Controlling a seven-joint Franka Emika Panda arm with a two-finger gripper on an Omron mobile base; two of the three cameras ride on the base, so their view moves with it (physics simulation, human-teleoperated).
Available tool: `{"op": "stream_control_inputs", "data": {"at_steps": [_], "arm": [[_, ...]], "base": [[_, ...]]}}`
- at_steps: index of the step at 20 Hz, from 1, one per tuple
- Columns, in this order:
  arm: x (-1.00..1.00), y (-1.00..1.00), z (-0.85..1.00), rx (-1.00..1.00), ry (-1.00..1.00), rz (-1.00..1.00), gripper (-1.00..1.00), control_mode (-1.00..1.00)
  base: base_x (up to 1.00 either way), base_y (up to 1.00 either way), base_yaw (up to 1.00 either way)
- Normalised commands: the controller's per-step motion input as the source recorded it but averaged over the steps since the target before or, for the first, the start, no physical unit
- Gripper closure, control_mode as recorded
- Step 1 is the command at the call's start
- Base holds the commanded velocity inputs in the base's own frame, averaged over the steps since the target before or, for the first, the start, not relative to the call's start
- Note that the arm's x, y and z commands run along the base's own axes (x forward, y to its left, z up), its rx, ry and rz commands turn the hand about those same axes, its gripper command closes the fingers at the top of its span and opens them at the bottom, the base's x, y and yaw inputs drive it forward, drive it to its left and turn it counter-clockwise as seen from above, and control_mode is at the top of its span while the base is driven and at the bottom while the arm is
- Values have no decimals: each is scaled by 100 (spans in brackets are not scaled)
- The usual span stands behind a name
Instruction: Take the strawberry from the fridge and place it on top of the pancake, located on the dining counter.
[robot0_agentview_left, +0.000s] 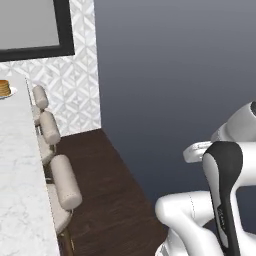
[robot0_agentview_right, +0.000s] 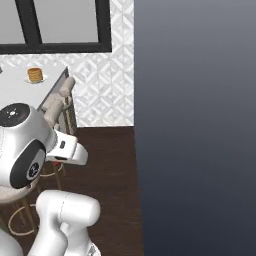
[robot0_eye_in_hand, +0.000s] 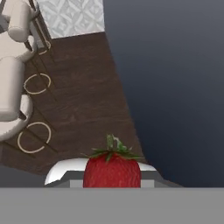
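Red and glossy, the strawberry (robot0_eye_in_hand: 112, 169) sits at the bottom of my hand view, green leafy cap pointing up the picture, and I read the jaws as clenched on it, though the fingertips themselves are hidden behind the fruit. Beyond it I see dark wooden floor (robot0_eye_in_hand: 83, 83) and, at the upper left of that view, the pale cushioned stools (robot0_eye_in_hand: 11, 94) with their ring footrests.

From the left base view, the white marble worktop (robot0_agentview_left: 20, 170) runs along the left edge, with three stool backs lined up beside its overhang. At its far end a small plate (robot0_agentview_left: 10, 93) carries the pancake (robot0_agentview_left: 4, 87), a short golden-brown stack, with nothing resting on top of it as far as I can make out. The right base view shows the same pancake (robot0_agentview_right: 34, 74) on the far part of the marble slab (robot0_agentview_right: 20, 92), well apart from the arm.

A patterned tile wall (robot0_agentview_right: 107, 85) and a black-framed window (robot0_agentview_right: 55, 25) stand behind the worktop. A plain dark grey wall (robot0_agentview_left: 175, 75) takes up the right side of both base views.
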Motion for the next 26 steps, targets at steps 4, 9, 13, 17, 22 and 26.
{"op": "stream_control_inputs", "data": {"at_steps": [4,9,13,17,22,26], "arm": [[0,0,0,0,0,0,100,100],[0,0,0,0,0,0,100,100],[0,0,0,0,0,0,100,100],[0,0,0,0,0,0,100,100],[0,0,0,0,0,0,100,100],[0,0,0,0,0,0,100,100]], "base": [[100,-72,49],[100,-51,34],[100,-10,31],[100,-6,30],[100,-17,32],[100,-22,37]]}}
